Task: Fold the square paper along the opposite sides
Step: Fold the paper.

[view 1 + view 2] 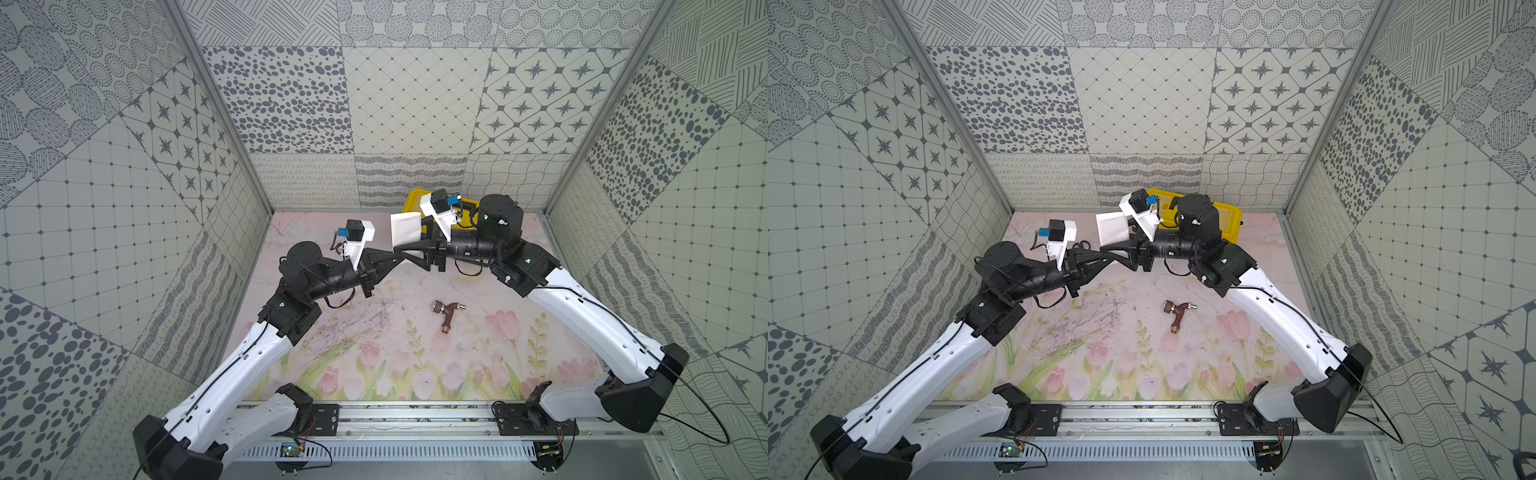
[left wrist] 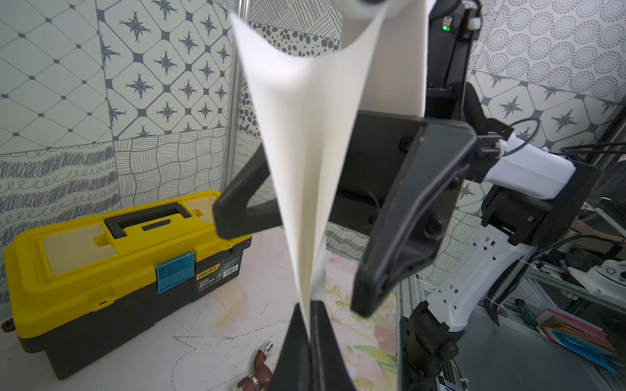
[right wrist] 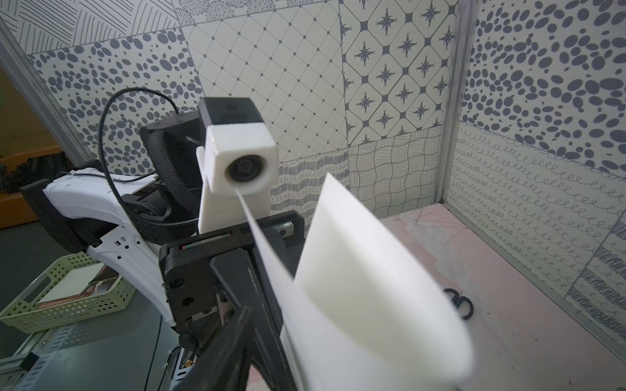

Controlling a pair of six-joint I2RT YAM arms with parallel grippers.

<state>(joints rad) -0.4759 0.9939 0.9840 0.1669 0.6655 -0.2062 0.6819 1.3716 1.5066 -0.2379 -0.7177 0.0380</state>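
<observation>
Left wrist view shows the left gripper (image 2: 310, 311) shut tight on the paper (image 2: 305, 135). Two layers of the sheet come together between its jaws, so I think it is pinching the two opposite edges as one. Away from the pinch the layers spread apart and curve round in a soft loop. No sharp fold line shows.

The right gripper (image 1: 400, 252) is open. In the left wrist view its two fingers stand wide apart on either side of the paper, and they do not seem to squeeze it.

In both top views the paper is up in the air, above the far middle of the table (image 1: 374, 353). It is not lying on anything. The yellow toolbox (image 1: 415, 199) sits behind it by the back wall. A small brown pipe piece (image 1: 446, 316) lies on the table, closer to the front and well apart from the paper.

I think the edges are matched and only the left gripper has the sheet. The fold itself is not pressed yet.

Next, the paper needs to go down flat on the table. The edges must stay lined up. Then something has to press along the round bend to make a crease. The paper is thin, so it could slip or fold crooked.
</observation>
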